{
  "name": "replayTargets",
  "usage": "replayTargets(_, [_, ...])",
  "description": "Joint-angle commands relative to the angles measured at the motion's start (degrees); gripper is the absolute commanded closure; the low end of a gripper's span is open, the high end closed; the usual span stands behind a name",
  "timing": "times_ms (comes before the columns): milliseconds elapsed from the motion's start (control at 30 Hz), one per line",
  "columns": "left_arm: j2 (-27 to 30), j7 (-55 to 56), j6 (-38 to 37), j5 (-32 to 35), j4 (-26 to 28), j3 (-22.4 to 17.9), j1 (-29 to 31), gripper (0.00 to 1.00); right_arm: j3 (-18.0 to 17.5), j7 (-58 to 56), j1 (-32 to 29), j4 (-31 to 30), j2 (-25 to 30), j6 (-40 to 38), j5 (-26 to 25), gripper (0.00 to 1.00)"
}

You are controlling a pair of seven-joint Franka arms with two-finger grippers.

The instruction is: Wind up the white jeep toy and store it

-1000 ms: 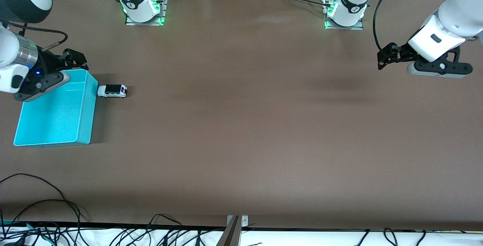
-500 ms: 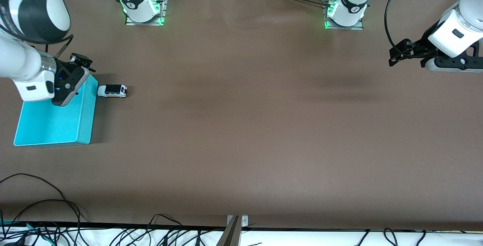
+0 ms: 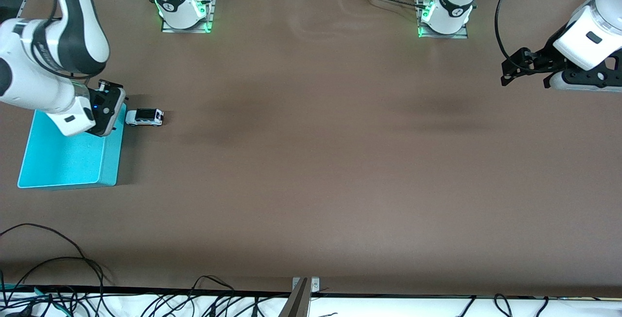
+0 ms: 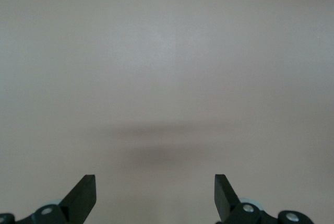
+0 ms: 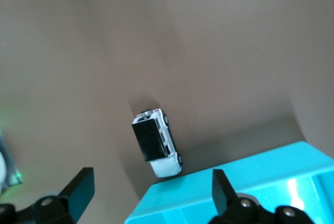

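Note:
The white jeep toy [image 3: 145, 117], white with a black roof, stands on the brown table right beside the turquoise bin [image 3: 68, 156], on the side toward the left arm's end. It also shows in the right wrist view [image 5: 156, 143], next to the bin's corner [image 5: 235, 192]. My right gripper [image 3: 109, 108] hangs over the bin's corner nearest the jeep, open and empty [image 5: 151, 190]. My left gripper [image 3: 515, 69] waits over bare table at the left arm's end, open and empty [image 4: 155, 192].
The two arm bases [image 3: 182, 8] [image 3: 444, 10] stand along the table's edge farthest from the front camera. Loose black cables [image 3: 58, 278] lie along the edge nearest the front camera.
My right gripper has moved over the bin toward the jeep. My left gripper has drawn back toward the left arm's end of the table. The jeep has not moved.

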State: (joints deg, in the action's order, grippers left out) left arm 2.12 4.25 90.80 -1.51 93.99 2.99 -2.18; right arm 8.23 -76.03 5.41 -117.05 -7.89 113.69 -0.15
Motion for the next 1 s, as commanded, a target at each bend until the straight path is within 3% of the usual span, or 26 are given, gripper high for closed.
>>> replayTargets(0, [-1.3,0.2,-1.9,-1.3,-2.0,1.1,3.8,0.0,1.5,-5.8,0.0,-9.7,3.2,9.0,0.7,0.0])
replayTargets(500, [-1.7,0.3,-4.3,-1.4,-2.5,1.0,4.2,0.0,3.1,-16.1,-0.1,-21.5,1.9,28.3,0.7,0.0])
replayTargets(967, [-1.8,0.1,-4.3,-0.6,-3.4,1.1,3.8,0.0,3.1,-19.7,-0.1,-22.7,-3.0,35.3,0.7,0.0])
